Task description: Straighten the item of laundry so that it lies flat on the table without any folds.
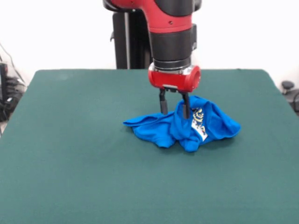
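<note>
The item of laundry [161, 128], a bright blue T-shirt, lies crumpled in a heap slightly right of the middle of the table [70, 149]. It is bunched up into a peak at its right half, where a strip of white, yellow and dark print shows. A flatter flap stretches out to the left. My gripper [174, 111] comes straight down onto the heap, open, with its two dark fingers spread apart. The left fingertip hangs above the cloth's back edge. The right finger [186, 106] hovers in front of the raised fold, its tip in full view.
Dark green cloth covers the table out to all its edges. Dark cables and equipment sit off the table at the left edge [7, 93], and a small dark object [288, 88] lies beyond the right corner.
</note>
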